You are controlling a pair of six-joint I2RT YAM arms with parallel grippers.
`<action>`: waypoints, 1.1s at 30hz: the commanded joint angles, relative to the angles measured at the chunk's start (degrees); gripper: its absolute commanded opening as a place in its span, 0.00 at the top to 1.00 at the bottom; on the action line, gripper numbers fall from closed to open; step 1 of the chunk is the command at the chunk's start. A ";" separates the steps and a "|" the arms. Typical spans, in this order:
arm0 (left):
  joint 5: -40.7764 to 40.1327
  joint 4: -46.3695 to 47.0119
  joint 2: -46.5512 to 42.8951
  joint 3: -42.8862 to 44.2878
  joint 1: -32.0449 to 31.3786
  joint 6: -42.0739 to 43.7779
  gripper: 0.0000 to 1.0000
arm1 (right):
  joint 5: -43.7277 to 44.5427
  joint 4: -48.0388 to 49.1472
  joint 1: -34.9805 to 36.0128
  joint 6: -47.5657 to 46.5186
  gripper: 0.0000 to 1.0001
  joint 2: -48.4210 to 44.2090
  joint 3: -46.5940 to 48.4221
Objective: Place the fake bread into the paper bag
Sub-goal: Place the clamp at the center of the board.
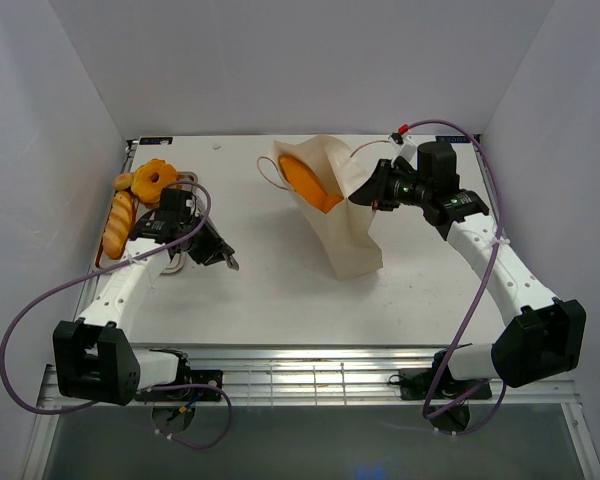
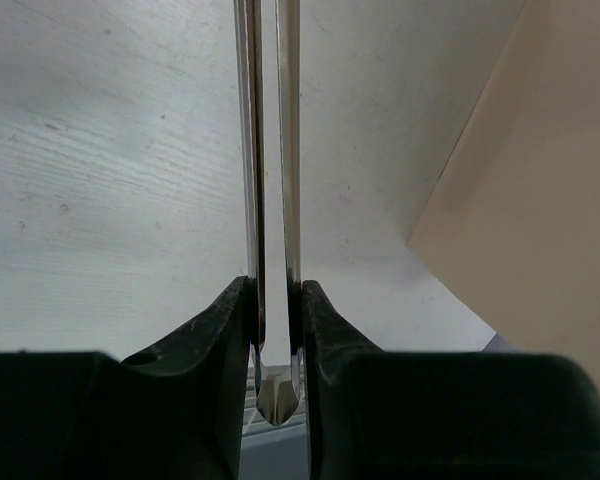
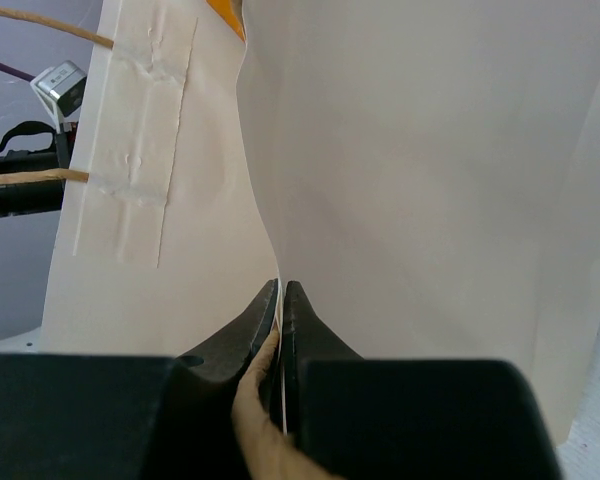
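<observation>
The tan paper bag lies tilted mid-table, its mouth facing far left; it also fills the right wrist view. One orange bread sits inside the mouth, and a sliver of it shows in the right wrist view. My right gripper is shut on the bag's rim, with a cord handle pinched in too. A long loaf, a doughnut and a small roll lie at the far left. My left gripper is shut on thin silver tongs, empty, just right of them.
The left arm covers most of the tray under the breads. The bag's side shows at the right of the left wrist view. White walls enclose the table on three sides. A purple cable loops off the table's left edge.
</observation>
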 commanded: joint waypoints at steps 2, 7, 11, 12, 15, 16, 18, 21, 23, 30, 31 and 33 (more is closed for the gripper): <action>4.53 1.77 0.65 1.21 0.10 6.27 0.93 | 0.01 0.65 -0.27 -0.92 0.92 -1.36 -0.87; 2.93 0.46 -0.32 -1.08 0.18 5.24 0.99 | 0.01 0.65 -0.26 -0.92 0.92 -1.27 -0.70; 3.03 -0.68 -0.57 0.77 0.27 2.33 0.84 | -0.43 0.65 -0.27 -0.92 0.92 -1.36 -0.35; 1.02 -0.86 -1.01 1.12 0.27 1.81 0.74 | -0.52 0.65 -0.27 -0.84 0.92 -1.27 -0.26; -0.05 -1.39 -1.19 2.70 1.49 0.31 0.62 | -0.61 0.39 -0.27 -0.84 0.92 -1.36 0.27; 1.60 -1.39 -0.84 3.05 2.11 -0.22 0.60 | -0.52 0.39 -0.27 -0.84 0.92 -1.45 0.36; 3.89 -0.34 -0.05 2.97 3.86 -0.57 0.57 | -0.26 0.30 -0.27 -0.84 0.92 -1.80 0.44; 9.69 2.55 -0.05 1.66 7.12 -1.10 0.57 | -0.43 0.30 -0.18 -0.92 0.92 -1.80 0.36; 13.98 4.49 0.04 0.60 10.88 -1.27 0.57 | -0.61 0.30 -0.26 -1.01 0.92 -1.89 0.27; 17.79 7.40 -0.40 0.86 14.07 -0.05 0.90 | -0.43 0.30 -0.35 -1.45 0.92 -2.24 -0.61; 18.22 7.49 -0.40 0.77 14.16 -0.13 0.93 | -0.35 0.39 -0.27 -1.45 0.92 -2.33 -0.61; 17.45 7.22 -1.01 0.68 14.07 -0.05 0.96 | -0.61 0.39 -0.35 -1.45 0.92 -2.24 -0.61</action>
